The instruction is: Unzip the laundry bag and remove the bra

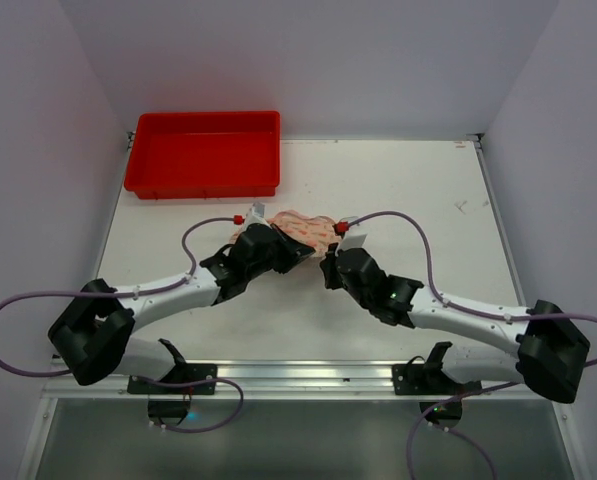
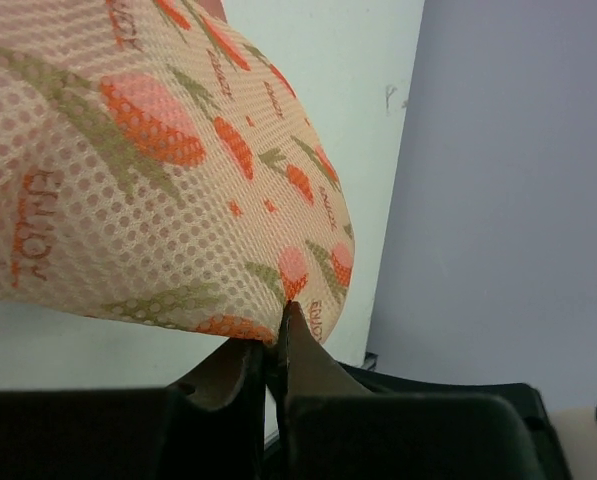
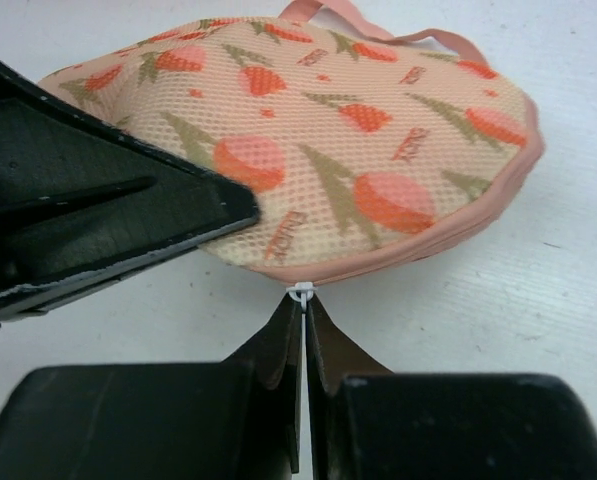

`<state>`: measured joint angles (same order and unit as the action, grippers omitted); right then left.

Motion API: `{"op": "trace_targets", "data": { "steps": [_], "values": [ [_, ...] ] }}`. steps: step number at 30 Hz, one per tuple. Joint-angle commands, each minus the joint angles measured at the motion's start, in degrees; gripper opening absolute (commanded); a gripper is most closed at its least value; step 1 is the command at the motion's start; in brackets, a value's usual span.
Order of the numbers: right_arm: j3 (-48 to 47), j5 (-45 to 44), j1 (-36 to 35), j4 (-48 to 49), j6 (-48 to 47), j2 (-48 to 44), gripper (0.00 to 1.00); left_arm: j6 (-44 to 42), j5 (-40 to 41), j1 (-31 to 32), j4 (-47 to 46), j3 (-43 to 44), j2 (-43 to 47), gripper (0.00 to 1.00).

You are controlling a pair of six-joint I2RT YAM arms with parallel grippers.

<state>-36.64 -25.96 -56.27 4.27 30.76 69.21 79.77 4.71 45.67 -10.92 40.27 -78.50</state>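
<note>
Because the laundry bag (image 3: pixel 308 150) is floppy, my left end effector (image 2: pixel 282 328) pinches its edge while my right end effector (image 3: pixel 305 305) clamps the zipper pull (image 3: pixel 301 291).

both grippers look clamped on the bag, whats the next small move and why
Probably slide the right gripper sideways along the pink seam, dragging the white zipper pull it is shut on. The left gripper is shut on the edge of the laundry bag, so it can anchor the mesh while the zipper, which looks closed, opens.
</note>
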Motion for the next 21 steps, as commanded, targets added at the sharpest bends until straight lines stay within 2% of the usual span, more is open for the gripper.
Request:
{"op": "trace_targets", "data": {
  "steps": [1,3,7,10,15,16,19,20,21],
  "values": [
    [-0.19,-2.35,1.34,-12.06,-0.36,-6.0,0.0,-10.03,0.31,-0.32,2.39,-0.63,3.0,0.0],
    [0.34,0.46,3.09,-15.24,-0.27,-9.25,0.0,-14.01,-0.66,-0.41,2.56,-1.77,3.79,0.0],
    [-0.36,4.59,6.26,-25.78,1.66,-12.69,0.0,-29.79,-4.61,-0.41,3.97,-3.26,5.02,0.0],
    [-0.62,9.16,7.75,-29.48,1.49,-14.71,0.0,-39.03,-9.69,-0.41,4.42,-5.63,6.51,0.0],
    [-1.59,17.85,7.76,-31.61,-2.89,-14.63,0.0,-47.68,-13.5,-0.93,5.11,-9.06,7.49,0.0],
    [-1.59,22.74,7.58,-30.39,-4.99,-14.28,0.0,-49.43,-14.2,-1.19,5.12,-9.33,7.31,0.0],
    [-2.46,27.43,6.62,-27.84,-6.24,-11.3,0.0,-49.45,-13.76,-3.91,7.75,-7.49,5.82,0.01],
    [-3.43,30.15,5.92,-27.22,-6.16,-8.24,0.0,-49.01,-13.59,-4.88,8.71,-6.88,5.29,0.16],
    [-5.52,31.04,5.56,-26.52,-5.98,-6.65,0.0,-48.31,-13.15,-6.98,10.72,-5.65,5.11,0.25]
  ]
}}
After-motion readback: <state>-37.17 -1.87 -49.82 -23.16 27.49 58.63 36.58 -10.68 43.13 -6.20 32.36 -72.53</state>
